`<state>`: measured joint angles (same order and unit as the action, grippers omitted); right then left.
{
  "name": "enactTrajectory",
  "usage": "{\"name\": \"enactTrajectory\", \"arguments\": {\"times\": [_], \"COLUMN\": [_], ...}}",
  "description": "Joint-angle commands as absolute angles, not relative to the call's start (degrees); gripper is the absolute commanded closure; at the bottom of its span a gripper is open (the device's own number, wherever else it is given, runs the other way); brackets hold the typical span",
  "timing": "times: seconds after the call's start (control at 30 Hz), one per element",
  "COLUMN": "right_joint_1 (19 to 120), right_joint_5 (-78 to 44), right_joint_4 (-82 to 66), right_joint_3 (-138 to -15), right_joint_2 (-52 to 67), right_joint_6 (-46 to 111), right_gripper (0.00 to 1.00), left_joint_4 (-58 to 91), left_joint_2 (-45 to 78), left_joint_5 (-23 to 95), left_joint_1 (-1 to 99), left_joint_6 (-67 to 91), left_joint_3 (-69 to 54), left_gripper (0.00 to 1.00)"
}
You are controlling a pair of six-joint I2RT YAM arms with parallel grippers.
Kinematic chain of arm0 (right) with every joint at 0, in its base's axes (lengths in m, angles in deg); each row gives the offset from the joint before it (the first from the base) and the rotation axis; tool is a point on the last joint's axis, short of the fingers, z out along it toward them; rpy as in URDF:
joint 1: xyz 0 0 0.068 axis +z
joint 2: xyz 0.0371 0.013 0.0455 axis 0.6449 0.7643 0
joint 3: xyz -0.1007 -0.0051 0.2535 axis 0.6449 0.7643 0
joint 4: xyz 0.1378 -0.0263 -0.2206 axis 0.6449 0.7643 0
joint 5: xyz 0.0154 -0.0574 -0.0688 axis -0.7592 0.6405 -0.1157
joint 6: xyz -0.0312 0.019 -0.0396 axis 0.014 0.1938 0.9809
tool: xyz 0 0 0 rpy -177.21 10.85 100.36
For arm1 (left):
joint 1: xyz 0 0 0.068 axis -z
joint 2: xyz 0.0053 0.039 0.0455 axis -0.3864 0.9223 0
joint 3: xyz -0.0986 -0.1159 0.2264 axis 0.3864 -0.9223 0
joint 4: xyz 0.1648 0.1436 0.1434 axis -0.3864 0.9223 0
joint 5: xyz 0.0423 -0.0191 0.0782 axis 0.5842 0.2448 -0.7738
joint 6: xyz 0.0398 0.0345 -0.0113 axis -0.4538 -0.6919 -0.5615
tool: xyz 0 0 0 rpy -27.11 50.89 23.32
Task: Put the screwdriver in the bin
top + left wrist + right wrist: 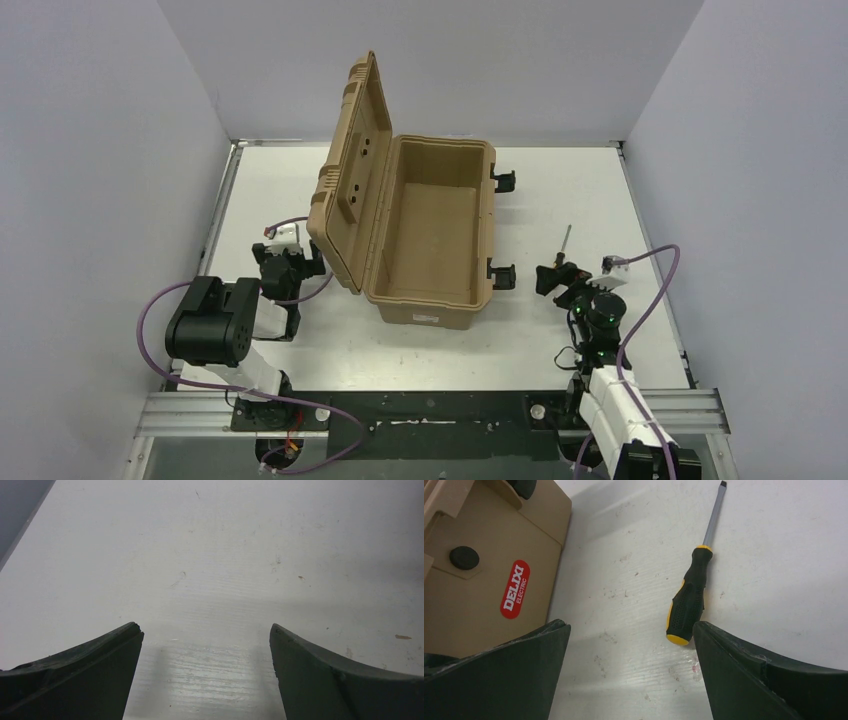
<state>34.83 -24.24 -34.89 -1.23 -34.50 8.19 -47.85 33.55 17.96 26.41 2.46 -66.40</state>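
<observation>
Slim yellow-and-black screwdriver (688,600) is half hidden from above by the right jaws, spread wide like the left jaws, with the open tan plastic case (524,540) cropped alongside.

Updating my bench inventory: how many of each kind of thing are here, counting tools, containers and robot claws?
screwdriver: 1
bin: 1
claws: 2 (left claw, right claw)
Total: 4
</observation>
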Motion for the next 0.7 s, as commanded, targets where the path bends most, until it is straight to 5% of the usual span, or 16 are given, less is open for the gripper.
{"name": "enactTrajectory", "arguments": {"times": [0.0,0.17,0.47,0.67], "right_joint_1": [34.35,34.23,32.69,33.71], "right_joint_5": [-18.79,-5.57,-12.81,-11.67], "right_joint_4": [-34.22,-17.69,11.99,19.9], "right_joint_3": [-8.44,-23.93,-56.62,-61.79], "right_joint_2": [-34.03,-28.53,-0.34,12.48], "right_joint_6": [9.94,9.37,17.71,19.53], "right_gripper": [0.0,0.0,0.02,0.14], "left_joint_4": [-51.13,-51.21,-51.14,-51.17], "left_joint_2": [33.37,33.5,33.5,33.55], "left_joint_5": [18.08,18.08,18.16,18.24], "left_joint_1": [26.34,26.34,26.25,26.24], "left_joint_6": [1.92,1.98,1.94,1.92], "left_joint_3": [-65.42,-65.35,-65.34,-65.4], "left_gripper": [0.03,0.03,0.03,0.03]}}
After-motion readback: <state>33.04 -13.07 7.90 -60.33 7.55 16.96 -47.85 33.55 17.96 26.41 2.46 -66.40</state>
